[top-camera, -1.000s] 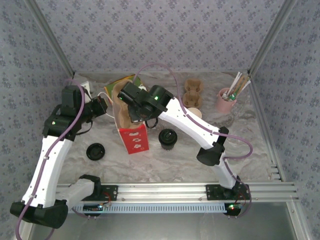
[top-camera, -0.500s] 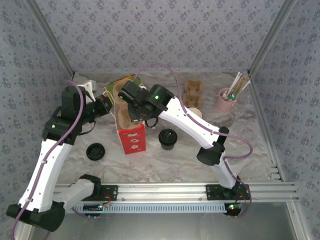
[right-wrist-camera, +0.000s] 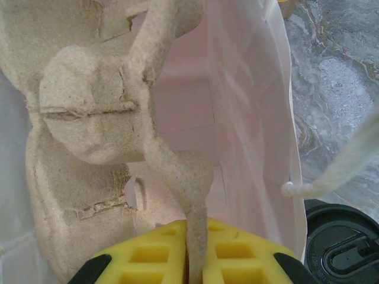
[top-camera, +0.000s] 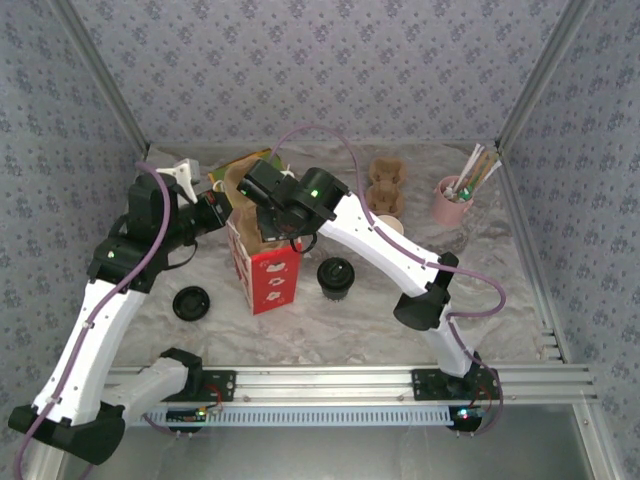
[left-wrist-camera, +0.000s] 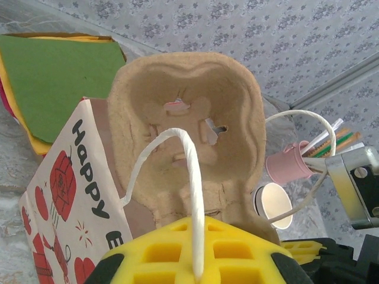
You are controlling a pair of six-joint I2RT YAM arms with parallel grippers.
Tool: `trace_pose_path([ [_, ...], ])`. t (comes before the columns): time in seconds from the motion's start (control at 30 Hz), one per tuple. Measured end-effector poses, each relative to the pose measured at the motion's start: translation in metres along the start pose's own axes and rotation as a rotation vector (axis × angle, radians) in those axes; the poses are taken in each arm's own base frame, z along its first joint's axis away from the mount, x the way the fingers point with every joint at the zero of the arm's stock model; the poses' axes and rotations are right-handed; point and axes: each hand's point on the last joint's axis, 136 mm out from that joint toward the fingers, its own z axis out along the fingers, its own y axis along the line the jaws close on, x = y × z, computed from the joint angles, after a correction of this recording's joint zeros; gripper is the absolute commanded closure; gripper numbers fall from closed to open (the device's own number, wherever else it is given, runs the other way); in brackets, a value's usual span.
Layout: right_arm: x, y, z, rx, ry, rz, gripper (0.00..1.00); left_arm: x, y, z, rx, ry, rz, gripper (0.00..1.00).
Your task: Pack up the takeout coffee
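- Loading a pulp cup carrier (left-wrist-camera: pixel 189 118) into the open mouth of the red-and-white paper bag (top-camera: pixel 268 282), seemingly a step ahead of packing the drink itself.
- Pinching a thin rib of that carrier with the right gripper (right-wrist-camera: pixel 193 254), yellow pads pressed together on it, and hanging it inside the bag's pale interior.
- Clamping the bag's white cord handle (left-wrist-camera: pixel 190 177) with the left gripper (left-wrist-camera: pixel 195 263), pads shut tight on the cord, holding the mouth up and open.
- Leaving the takeout coffee (top-camera: pixel 336 277) upright on the table (top-camera: pixel 400 320), centre of the top view, just right of the bag and apart from its wall, with no gripper on it.
- Looking short and round: dark ribbed sleeve, dark top with a paler ring at the rim, far lower than the bag.
- Probably showing that same top as the black lid with a sip slot at the lower right of the right wrist view.
- Calling next, by this reading, for settling the carrier flat on the bag floor, letting go, and withdrawing straight up.
- Then reaching right for the cup, gripping around the sleeve, keeping it level, and lowering it through the mouth.
- Risking a carrier wedged askew, or a bag tipped by a pull on the handle.
- Ignoring the loose black lid (top-camera: pixel 190 302) at lower left and the pink cup (top-camera: pixel 450 203) of sticks at upper right.
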Motion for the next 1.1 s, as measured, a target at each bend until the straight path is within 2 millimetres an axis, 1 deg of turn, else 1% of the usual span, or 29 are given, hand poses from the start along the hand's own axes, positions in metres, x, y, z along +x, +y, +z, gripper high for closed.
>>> trace_pose_path([
  [0.27,0.018,-0.009,0.019,0.043,0.073,0.006,0.88,0.0,0.005,0.002,-0.019,-0.008,0.0,1.0],
  [0.5,0.019,-0.008,0.02,0.035,0.083,0.016,0.88,-0.001,0.004,-0.002,-0.014,-0.02,0.001,1.0],
  [0.77,0.019,-0.008,0.02,0.033,0.086,0.015,0.88,0.003,0.009,0.002,-0.031,-0.011,0.0,1.0],
  [0.93,0.023,-0.009,0.019,0.043,0.093,0.006,0.88,0.003,0.01,0.002,-0.037,-0.014,0.001,1.0],
  [1.1,0.025,-0.01,0.012,0.055,0.085,-0.017,0.88,0.003,0.011,0.002,-0.038,-0.013,0.003,1.0],
])
